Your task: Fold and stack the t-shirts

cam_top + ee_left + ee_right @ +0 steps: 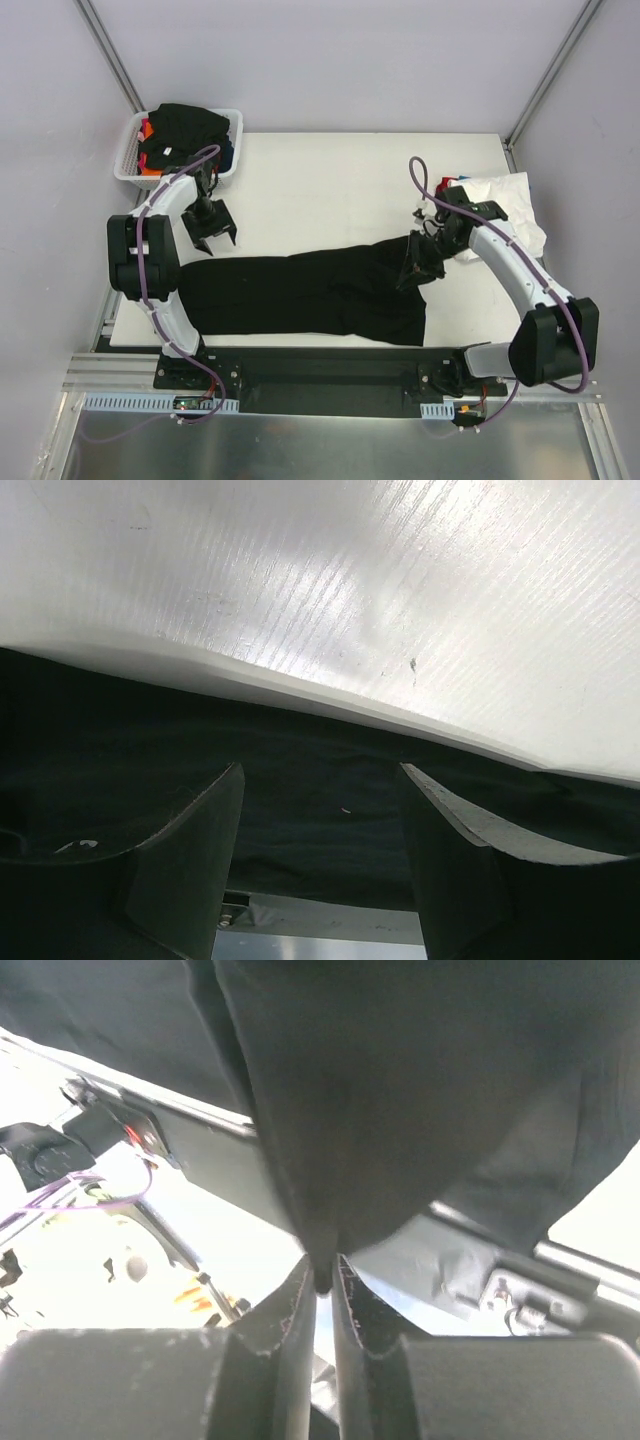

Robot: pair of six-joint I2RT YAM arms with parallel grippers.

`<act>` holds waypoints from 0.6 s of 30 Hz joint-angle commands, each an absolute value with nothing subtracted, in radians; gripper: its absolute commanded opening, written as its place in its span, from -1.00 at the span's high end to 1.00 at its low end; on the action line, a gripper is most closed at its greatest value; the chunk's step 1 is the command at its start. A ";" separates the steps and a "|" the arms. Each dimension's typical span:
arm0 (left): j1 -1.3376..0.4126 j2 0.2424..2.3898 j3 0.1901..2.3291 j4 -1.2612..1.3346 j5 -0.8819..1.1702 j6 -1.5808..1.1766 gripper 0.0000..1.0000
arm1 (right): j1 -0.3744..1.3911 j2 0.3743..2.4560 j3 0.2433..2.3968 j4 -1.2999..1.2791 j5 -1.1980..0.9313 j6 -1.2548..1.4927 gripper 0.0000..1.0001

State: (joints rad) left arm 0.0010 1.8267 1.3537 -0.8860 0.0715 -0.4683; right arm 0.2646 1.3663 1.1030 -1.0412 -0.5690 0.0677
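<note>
A large black t-shirt [300, 295] lies spread along the near edge of the white table [340, 190]. Its right end is pulled up into a peak, and my right gripper [425, 250] is shut on that fold. In the right wrist view the jaws [325, 1270] pinch a tip of black cloth [400, 1080] that hangs from them. My left gripper [214, 238] hovers open just above the shirt's upper left edge. In the left wrist view its fingers [322, 772] stand apart over the dark cloth [100, 730], holding nothing.
A white mesh basket [128, 160] at the back left holds a heap of black, red, orange and blue shirts [185, 130]. A white shirt [510, 205] lies crumpled at the table's right edge. Grey walls enclose the table, and the arm bases sit along the near rail.
</note>
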 commanded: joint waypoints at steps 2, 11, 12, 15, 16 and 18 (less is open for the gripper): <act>0.003 1.792 1.309 -0.874 0.083 -0.499 -0.25 | 0.270 1.250 1.040 -1.173 -0.548 0.061 0.72; 0.003 1.695 1.234 -0.870 0.077 -0.514 -0.24 | 0.270 1.072 0.829 -1.209 -0.540 0.055 0.70; 0.003 1.678 1.223 -0.870 0.084 -0.514 -0.25 | 0.270 1.039 0.809 -1.204 -0.537 0.060 0.70; -0.023 1.644 1.184 -0.874 0.075 -0.497 -0.25 | 0.270 1.005 0.755 -1.172 -0.502 0.068 0.47; -0.021 1.638 1.178 -0.879 0.072 -0.492 -0.25 | 0.270 1.011 0.749 -1.160 -0.493 0.067 0.36; -0.023 1.615 1.166 -0.882 0.081 -0.497 -0.24 | 0.270 1.040 0.744 -1.109 -0.476 0.058 0.26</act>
